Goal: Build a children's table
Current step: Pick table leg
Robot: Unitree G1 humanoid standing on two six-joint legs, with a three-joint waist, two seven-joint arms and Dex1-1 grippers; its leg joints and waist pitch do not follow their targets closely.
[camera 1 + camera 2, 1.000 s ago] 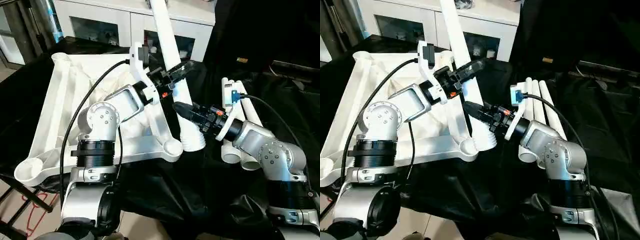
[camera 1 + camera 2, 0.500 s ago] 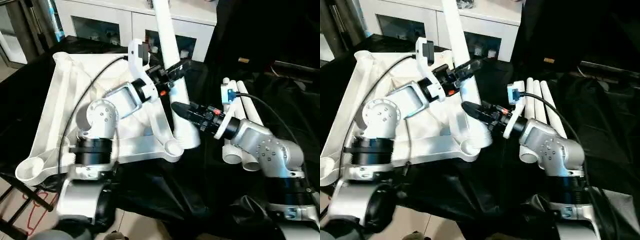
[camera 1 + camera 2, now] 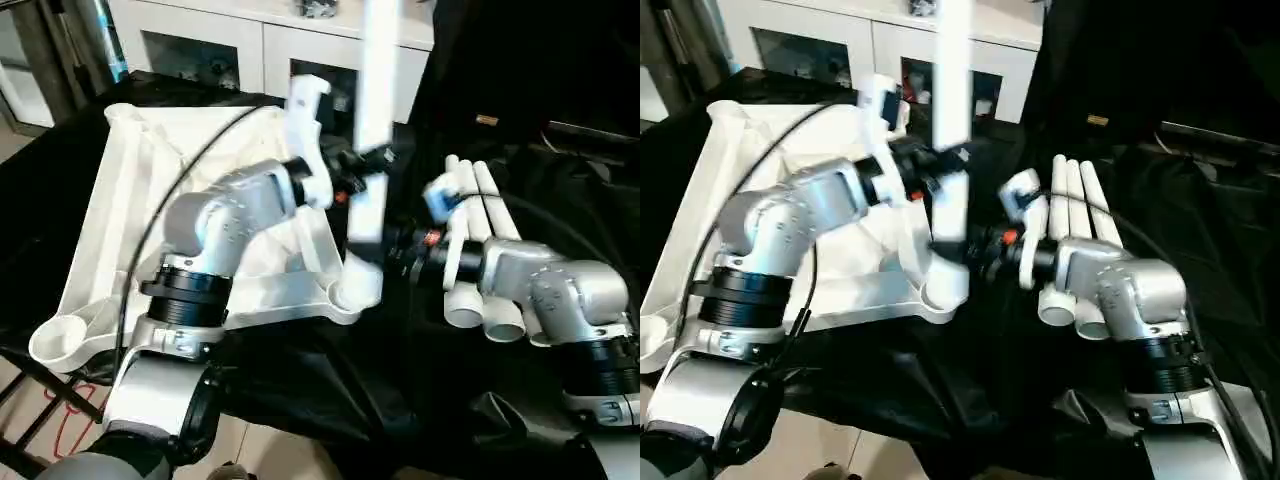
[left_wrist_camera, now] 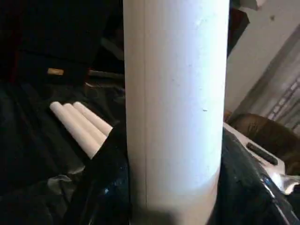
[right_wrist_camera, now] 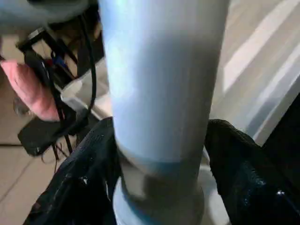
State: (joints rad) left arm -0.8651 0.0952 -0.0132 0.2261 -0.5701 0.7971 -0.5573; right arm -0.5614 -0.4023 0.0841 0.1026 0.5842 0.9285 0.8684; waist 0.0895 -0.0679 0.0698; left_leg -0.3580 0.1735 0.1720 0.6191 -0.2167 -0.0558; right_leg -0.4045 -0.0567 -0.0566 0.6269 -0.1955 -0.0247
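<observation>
I am holding one white table leg (image 3: 372, 150) nearly upright, its lower end sitting at the near corner socket (image 3: 352, 291) of the overturned tabletop (image 3: 120, 200), which is lying ribbed side up on the black cloth (image 3: 330, 390). My left gripper (image 3: 375, 165) is clamped around the leg partway up, a black finger (image 4: 105, 180) pressed against each side of the tube. My right gripper (image 3: 392, 250) is sitting lower, just above the socket, with its fingers (image 5: 84, 178) flanking the tube; I cannot tell whether they are pressing on it or standing just off it.

Just to my right of the socket, three spare legs (image 3: 478, 250) are lying side by side on the cloth, close against my right forearm (image 3: 530, 285), so that side is crowded. The tabletop's edge is running away on my left. Behind the leg, a white cabinet (image 3: 250, 45) with glass doors is standing.
</observation>
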